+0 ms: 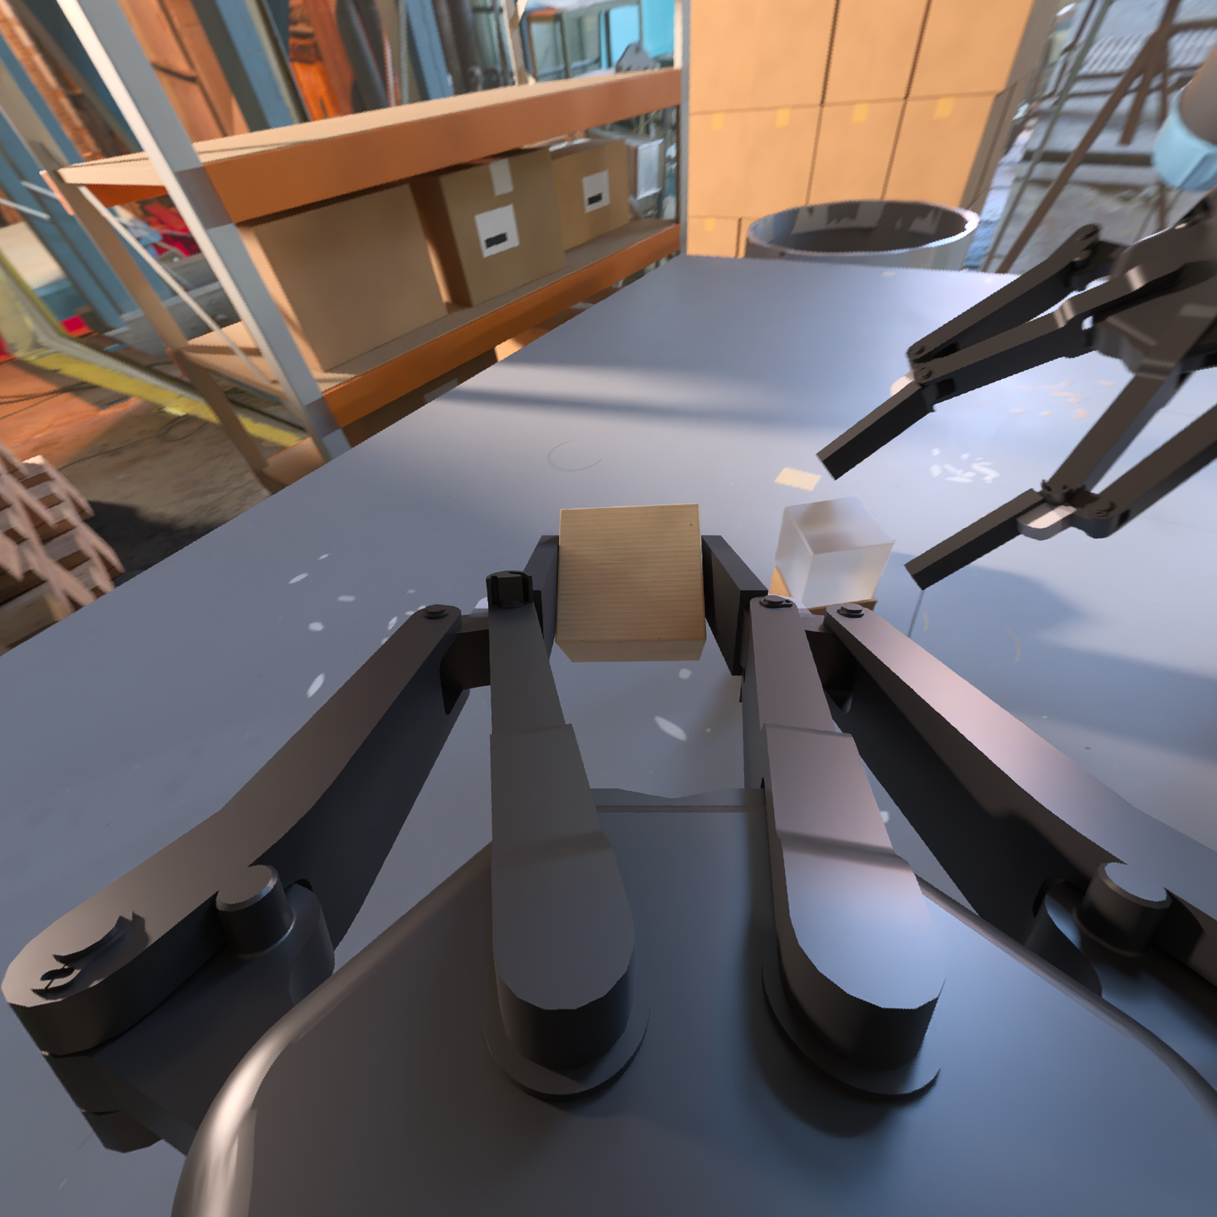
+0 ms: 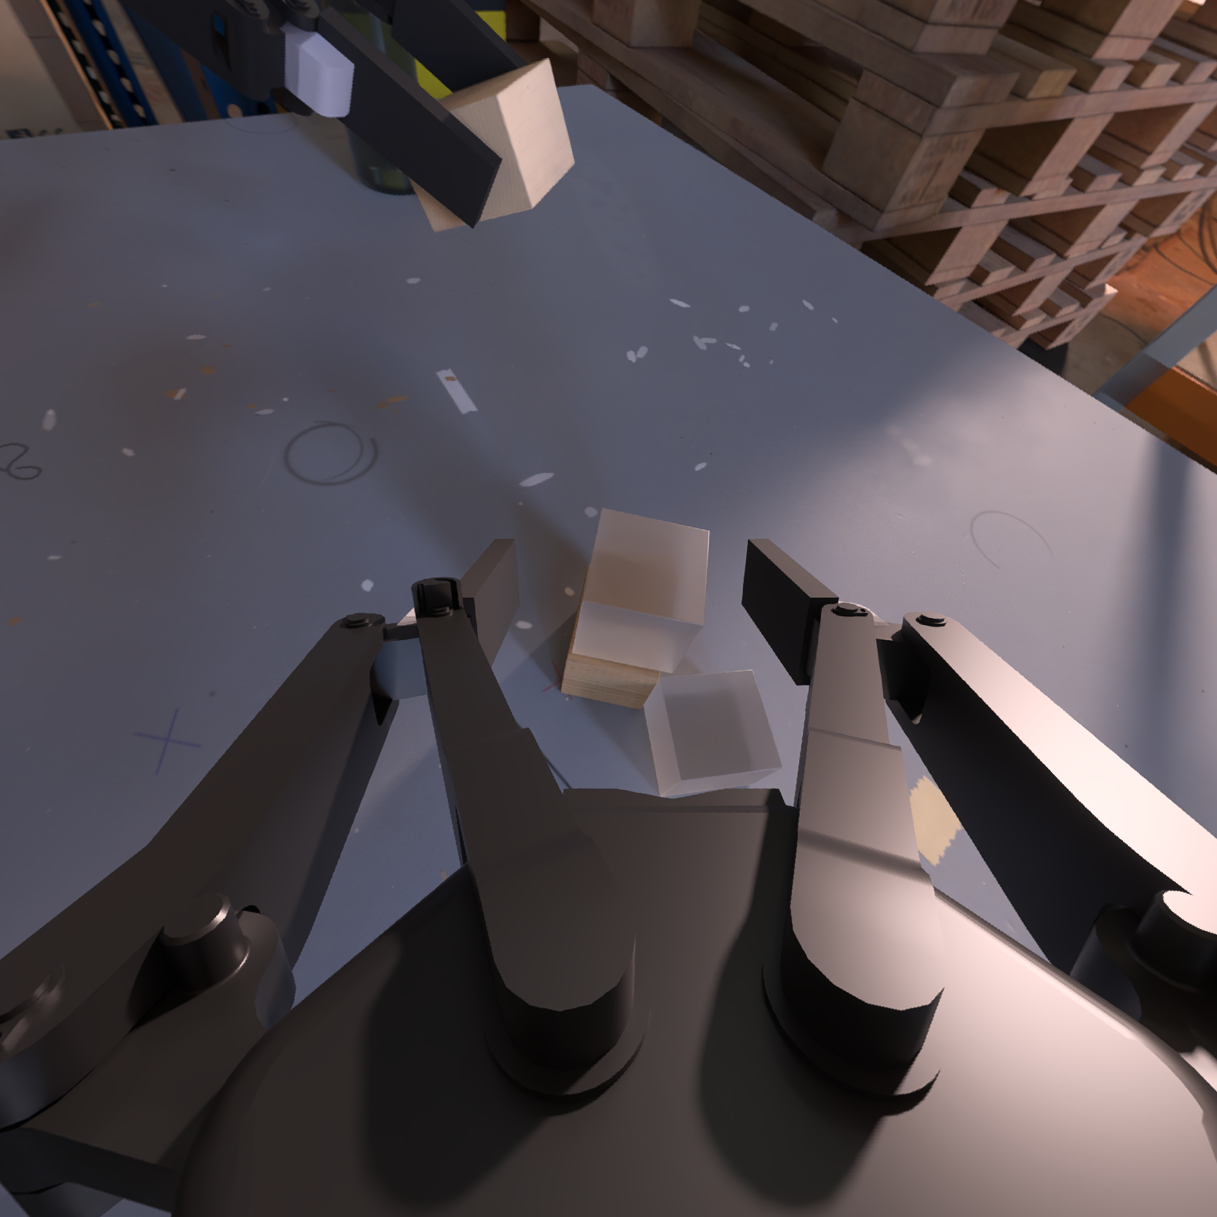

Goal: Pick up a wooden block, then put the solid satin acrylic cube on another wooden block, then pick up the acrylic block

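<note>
Beside stack, second acrylic block [image 2: 714,731].

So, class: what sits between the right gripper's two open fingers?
In the right wrist view, the frosted acrylic cube on a wooden block lies between the right gripper fingers, untouched by either.

My grey table [image 2: 856,408] is scuffed with pale flecks and pen marks. Directly on it lie a wooden block [image 2: 609,685] and, at that block's corner, a clear acrylic cube [image 2: 714,731]. A tan patch [image 2: 932,823] sits beside them, with a white strip [image 2: 456,390] well apart.
</note>
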Available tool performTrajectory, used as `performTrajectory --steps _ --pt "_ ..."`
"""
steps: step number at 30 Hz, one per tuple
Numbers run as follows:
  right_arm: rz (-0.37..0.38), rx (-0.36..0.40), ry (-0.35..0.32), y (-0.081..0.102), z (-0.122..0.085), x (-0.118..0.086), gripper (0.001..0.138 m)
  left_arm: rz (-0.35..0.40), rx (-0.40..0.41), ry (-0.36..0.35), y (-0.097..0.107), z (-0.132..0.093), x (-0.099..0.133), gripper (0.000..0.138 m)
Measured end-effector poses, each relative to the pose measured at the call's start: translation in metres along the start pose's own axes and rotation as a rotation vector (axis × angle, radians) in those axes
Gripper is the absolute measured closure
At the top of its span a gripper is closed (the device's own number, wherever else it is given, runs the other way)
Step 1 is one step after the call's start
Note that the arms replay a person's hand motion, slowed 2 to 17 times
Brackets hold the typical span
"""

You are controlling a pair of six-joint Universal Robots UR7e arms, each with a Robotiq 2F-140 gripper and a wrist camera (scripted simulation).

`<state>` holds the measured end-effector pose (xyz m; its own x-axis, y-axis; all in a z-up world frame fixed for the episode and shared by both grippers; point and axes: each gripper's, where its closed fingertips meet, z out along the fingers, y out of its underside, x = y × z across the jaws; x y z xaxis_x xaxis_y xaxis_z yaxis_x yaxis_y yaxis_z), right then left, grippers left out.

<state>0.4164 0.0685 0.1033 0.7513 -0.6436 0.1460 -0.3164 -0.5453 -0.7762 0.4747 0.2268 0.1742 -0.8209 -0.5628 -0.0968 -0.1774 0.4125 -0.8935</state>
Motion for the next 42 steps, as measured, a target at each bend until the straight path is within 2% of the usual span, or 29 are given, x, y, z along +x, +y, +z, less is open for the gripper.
performTrajectory --steps 8,13,18,25,33,42 --pt "-0.053 0.078 -0.087 0.003 -0.017 0.008 0.048 0.019 0.104 0.150 -0.015 0.000 0.025 0.083" --pt "-0.063 0.149 -0.110 0.010 -0.022 0.020 0.048 0.051 0.136 0.184 -0.019 0.001 0.034 0.083" --pt "-0.022 0.197 -0.116 0.022 -0.019 0.036 0.047 0.081 0.140 0.215 -0.019 0.004 0.043 0.083" --pt "0.052 0.216 -0.170 0.044 -0.009 0.045 0.047 0.129 0.122 0.289 -0.017 0.009 0.062 0.083" --pt "0.095 0.213 -0.239 0.062 0.003 0.041 0.045 0.185 0.117 0.325 -0.019 0.014 0.078 0.083" --pt "0.104 0.153 -0.223 0.078 0.019 0.044 0.046 0.222 0.135 0.372 -0.024 0.018 0.098 0.083"
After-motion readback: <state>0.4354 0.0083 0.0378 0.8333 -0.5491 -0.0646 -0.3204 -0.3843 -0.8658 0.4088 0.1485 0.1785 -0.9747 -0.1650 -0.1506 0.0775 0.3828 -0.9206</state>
